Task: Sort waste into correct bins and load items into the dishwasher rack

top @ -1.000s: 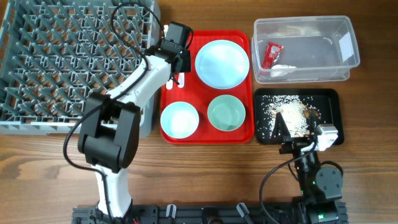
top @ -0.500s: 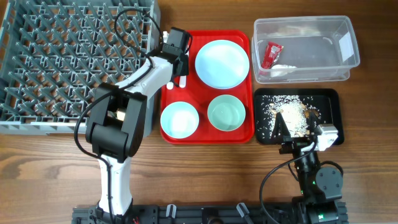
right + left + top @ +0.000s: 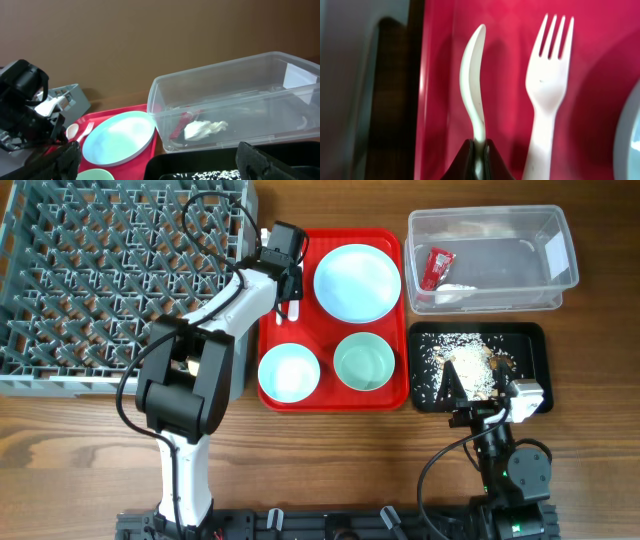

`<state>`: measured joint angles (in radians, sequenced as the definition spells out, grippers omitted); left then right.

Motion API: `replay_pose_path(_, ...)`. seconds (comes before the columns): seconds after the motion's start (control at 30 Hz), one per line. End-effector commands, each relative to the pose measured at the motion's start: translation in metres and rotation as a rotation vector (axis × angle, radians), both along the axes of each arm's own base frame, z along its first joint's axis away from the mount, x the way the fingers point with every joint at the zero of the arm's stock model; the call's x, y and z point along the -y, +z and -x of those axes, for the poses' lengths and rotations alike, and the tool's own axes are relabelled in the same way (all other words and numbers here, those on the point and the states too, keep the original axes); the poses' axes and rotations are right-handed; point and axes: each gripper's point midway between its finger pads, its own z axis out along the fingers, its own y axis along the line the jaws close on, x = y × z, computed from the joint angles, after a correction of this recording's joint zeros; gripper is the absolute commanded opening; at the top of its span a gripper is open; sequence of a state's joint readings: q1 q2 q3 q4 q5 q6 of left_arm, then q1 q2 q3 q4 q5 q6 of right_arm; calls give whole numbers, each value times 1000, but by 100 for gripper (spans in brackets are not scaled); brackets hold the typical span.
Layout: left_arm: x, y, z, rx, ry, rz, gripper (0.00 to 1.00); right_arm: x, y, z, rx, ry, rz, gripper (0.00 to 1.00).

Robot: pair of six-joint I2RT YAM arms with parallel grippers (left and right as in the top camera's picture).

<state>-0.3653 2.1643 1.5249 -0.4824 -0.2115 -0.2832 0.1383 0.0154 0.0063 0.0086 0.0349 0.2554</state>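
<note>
- Spoon point(image 3: 472, 85) is resting on the left strip of the red tray point(image 3: 326, 335), turned on edge. The left claw point(image 3: 478, 159) is clamping together on its handle end. Whether it is lifting off yet is not clear.
- Fork point(image 3: 547, 95) is lying just beside it, toward the tray's middle.
- Plate point(image 3: 357, 282) and two bowls point(image 3: 289, 372) are sitting on the tray's remaining area.
- Loading appears to be the step in hand, starting with cutlery for the rack point(image 3: 110, 280) standing just left of the tray.
- Next, the move is likely calling for a straight lift clear of the tray's lip, then a carry leftward, keeping the thin handle from twisting.
- Right claw point(image 3: 162, 156) is hanging right of the tray, jaws wide apart, gripping nothing.
</note>
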Motion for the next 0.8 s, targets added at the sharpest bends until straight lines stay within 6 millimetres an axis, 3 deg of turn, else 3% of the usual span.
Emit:
replay_pose_path(0.0, 5, 46, 4, 50, -7, 81, 4, 5, 3, 0, 17, -25, 14, 100)
replay_pose_path(0.27, -9, 145, 24, 168, -47, 97, 4, 5, 4, 0, 18, -25, 14, 100)
replay_pose_path(0.37, -40, 165, 30, 192, -53, -32, 4, 5, 3, 0, 17, -25, 14, 100)
replay_pose_path(0.47, -79, 163, 29, 180, 24, -164, 4, 5, 3, 0, 17, -25, 14, 100)
replay_pose_path(0.67, -99, 113, 26, 40, 8, -155, 11, 5, 3, 0, 17, -25, 14, 100)
replay_pose_path(0.77, -106, 104, 25, 23, 33, -161, 14, 5, 3, 0, 17, -25, 14, 100)
